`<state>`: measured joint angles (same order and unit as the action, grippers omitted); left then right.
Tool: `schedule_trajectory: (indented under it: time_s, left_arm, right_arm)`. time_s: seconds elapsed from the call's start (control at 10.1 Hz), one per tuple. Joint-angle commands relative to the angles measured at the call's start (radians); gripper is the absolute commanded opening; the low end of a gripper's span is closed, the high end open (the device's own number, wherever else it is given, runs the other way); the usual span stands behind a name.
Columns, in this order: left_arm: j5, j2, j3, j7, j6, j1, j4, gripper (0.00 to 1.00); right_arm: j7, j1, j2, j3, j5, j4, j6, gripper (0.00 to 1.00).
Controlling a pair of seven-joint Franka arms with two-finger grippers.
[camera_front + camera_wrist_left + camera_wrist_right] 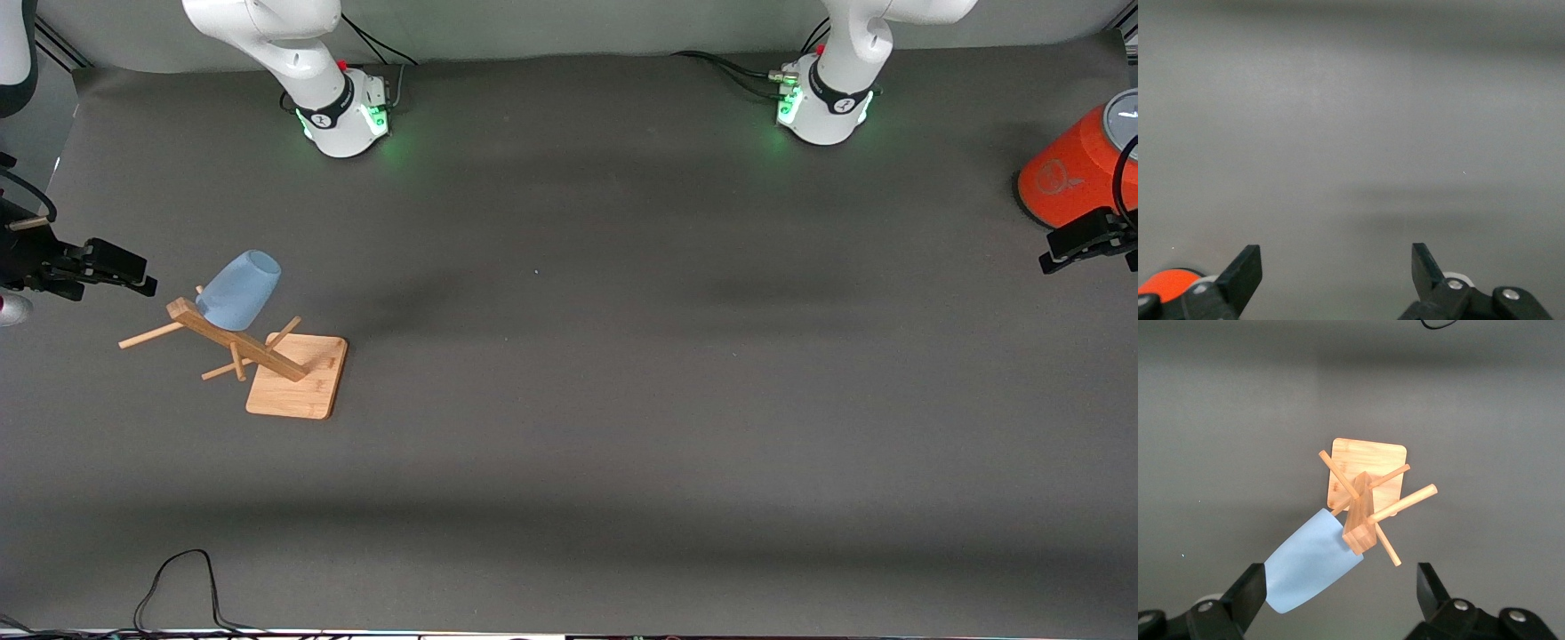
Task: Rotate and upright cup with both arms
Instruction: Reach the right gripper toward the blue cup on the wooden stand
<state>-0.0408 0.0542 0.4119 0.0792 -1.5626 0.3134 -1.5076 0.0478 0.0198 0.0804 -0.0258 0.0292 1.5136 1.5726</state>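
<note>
The pale-blue cup (pixel 238 289) hangs tilted on a peg of the wooden rack (pixel 298 387), its narrower end pointing up and away from the post. In the right wrist view the cup (pixel 1308 570) lies beside the rack's post (pixel 1360 513), close to one finger. My right gripper (pixel 133 271) (pixel 1339 577) hovers open over the table at the right arm's end, beside the cup and apart from it. My left gripper (pixel 1067 249) (pixel 1337 257) waits open and holds nothing, over the table at the left arm's end.
A large orange cylinder with a grey top (pixel 1071 173) (pixel 1168 283) stands by the left gripper at the table's edge. A black cable (pixel 178 569) loops along the table's edge nearest the front camera. The rack's pegs stick out in several directions.
</note>
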Motion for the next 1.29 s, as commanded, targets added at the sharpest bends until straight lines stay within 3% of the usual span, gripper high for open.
schedule_trajectory:
  time_s: [0.0,0.8,1.19]
  left_arm:
    - [-0.004,-0.003,-0.001,0.002,0.015,-0.005,0.009,1.0]
    - [-0.001,0.001,-0.001,0.007,-0.014,0.004,0.03,1.0]
    - [-0.005,0.0,-0.002,0.007,-0.013,0.004,0.03,1.0]
  right_arm:
    - [-0.01,0.011,-0.025,0.017,-0.043,0.022,0.01,1.0]
    - [-0.029,0.006,-0.025,0.018,-0.043,0.026,-0.051,1.0]
    - [-0.19,-0.066,-0.168,0.02,-0.038,0.218,-0.003,1.0]
